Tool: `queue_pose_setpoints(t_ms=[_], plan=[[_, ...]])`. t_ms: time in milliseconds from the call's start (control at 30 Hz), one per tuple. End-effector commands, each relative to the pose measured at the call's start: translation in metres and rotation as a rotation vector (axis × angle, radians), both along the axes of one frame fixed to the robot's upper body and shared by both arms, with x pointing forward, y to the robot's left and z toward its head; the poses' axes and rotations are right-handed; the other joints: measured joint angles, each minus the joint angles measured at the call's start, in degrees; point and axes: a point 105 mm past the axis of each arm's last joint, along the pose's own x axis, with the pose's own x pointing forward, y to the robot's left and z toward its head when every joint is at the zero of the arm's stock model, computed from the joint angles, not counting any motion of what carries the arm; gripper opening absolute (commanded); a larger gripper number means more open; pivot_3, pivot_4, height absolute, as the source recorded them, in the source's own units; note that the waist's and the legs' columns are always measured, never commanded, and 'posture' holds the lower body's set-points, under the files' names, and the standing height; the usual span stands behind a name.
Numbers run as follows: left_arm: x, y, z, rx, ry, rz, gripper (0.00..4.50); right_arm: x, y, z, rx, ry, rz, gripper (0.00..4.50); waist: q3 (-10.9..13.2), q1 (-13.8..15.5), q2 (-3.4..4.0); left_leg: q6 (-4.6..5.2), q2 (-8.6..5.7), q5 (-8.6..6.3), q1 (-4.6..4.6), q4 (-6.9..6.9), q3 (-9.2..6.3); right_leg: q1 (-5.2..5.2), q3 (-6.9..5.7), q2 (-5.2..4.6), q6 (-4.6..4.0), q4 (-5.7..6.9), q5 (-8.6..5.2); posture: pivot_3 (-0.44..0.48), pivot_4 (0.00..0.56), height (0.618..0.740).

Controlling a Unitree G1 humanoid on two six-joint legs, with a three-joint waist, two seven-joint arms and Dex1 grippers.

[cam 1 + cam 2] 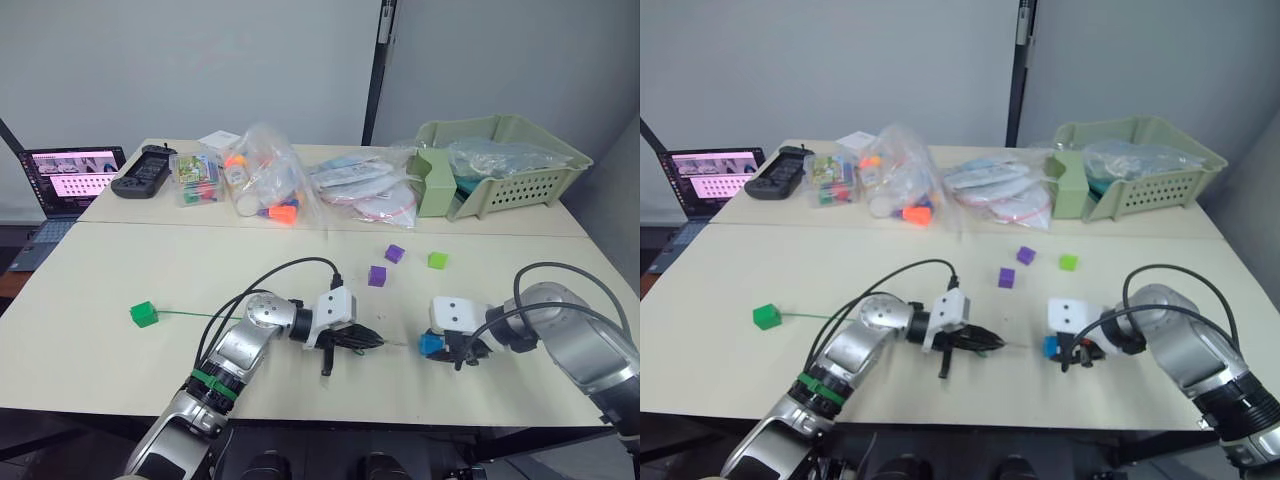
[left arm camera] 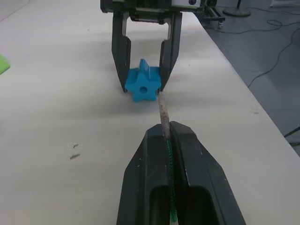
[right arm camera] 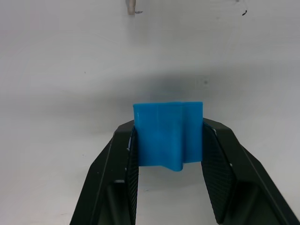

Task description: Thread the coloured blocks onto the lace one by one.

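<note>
My right gripper (image 1: pixel 447 349) is shut on a blue block (image 1: pixel 431 345) near the table's front edge, and the block's hole faces my left gripper. My left gripper (image 1: pixel 368 340) is shut on the dark-green lace (image 2: pixel 169 161). The pale tan tip (image 2: pixel 162 110) sticks out past the fingers, just short of the blue block (image 2: pixel 142 84) and a little to one side of its hole. The lace (image 1: pixel 185 314) runs left across the table to a green block (image 1: pixel 144 314). Two purple blocks (image 1: pixel 394 254) (image 1: pixel 377 276) and a lime green block (image 1: pixel 437 260) lie loose further back.
Clear bags of toy pieces (image 1: pixel 262 178) and flat packets (image 1: pixel 362 185) lie along the table's back. A pale green basket (image 1: pixel 520 185) stands at the back right. A black controller (image 1: pixel 143 170) and a laptop (image 1: pixel 70 180) are at the back left.
</note>
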Motion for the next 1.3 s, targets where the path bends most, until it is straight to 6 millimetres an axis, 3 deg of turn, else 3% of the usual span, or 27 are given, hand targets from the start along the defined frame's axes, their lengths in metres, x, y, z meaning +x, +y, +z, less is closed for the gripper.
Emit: queue_pose_setpoints(t_ms=[33,733,1133,1300], plan=[[0.0,-0.005,0.002,-0.015,-0.018,-0.001,0.0,-0.002,0.01,0.009,0.027,-0.012,0.015,1.33,0.0,-0.1,0.0,0.0,0.0,0.0,0.0,0.0,-0.04,-0.01,0.0,0.0,0.0,0.01,0.0,0.0,0.15,0.734],[-0.001,-0.019,-0.009,0.013,0.005,0.024,0.0,-0.006,0.031,0.021,0.092,0.002,0.002,1.33,0.0,0.1,0.0,0.0,-0.04,0.0,-0.01,0.01,-0.21,-0.02,0.0,-0.02,0.01,0.02,0.01,0.0,0.15,0.734],[0.0,-0.043,-0.011,-0.006,0.011,0.001,0.0,-0.009,0.035,0.015,0.097,0.031,-0.019,1.33,0.0,0.4,0.0,0.0,-0.05,0.0,-0.01,0.04,-0.2,-0.01,0.0,-0.03,0.02,0.02,0.02,0.0,0.15,0.734],[0.0,-0.045,-0.01,-0.008,0.032,-0.003,1.65,-0.008,0.032,0.014,0.091,0.033,-0.034,1.33,0.0,0.4,0.0,0.0,-0.05,0.0,-0.01,0.04,-0.2,-0.01,0.0,-0.03,0.02,0.02,0.02,0.0,0.15,0.734]])
